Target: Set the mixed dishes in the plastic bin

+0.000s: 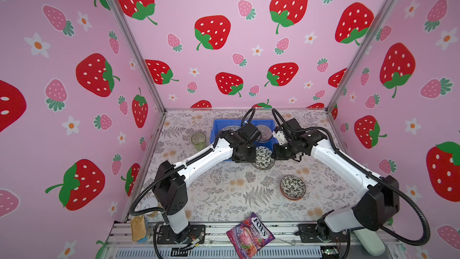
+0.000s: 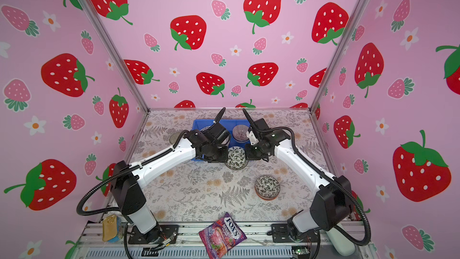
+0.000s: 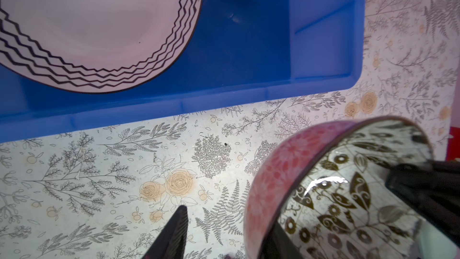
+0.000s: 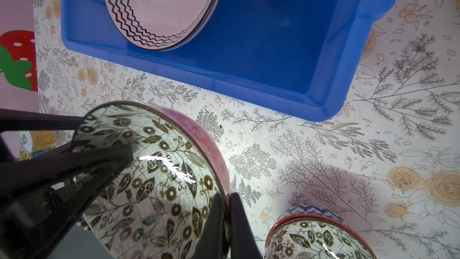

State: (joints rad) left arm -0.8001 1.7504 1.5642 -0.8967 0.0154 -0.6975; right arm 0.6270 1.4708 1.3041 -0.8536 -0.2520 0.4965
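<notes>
Centrally, right end effector [image 4: 227, 203] pinches rim of tilted pink-sided bowl [image 4: 154, 170] beside plastic bin [image 4: 249, 83]; left end effector [image 3: 229, 220] straddles opposite rim, jaws apart.

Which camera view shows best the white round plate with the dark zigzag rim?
The right wrist view: there the white round zigzag-rimmed plate shows most of its face, lying in the blue plastic bin. The left wrist view shows part of it, larger. In both top views only a sliver shows behind the left arm.
</notes>
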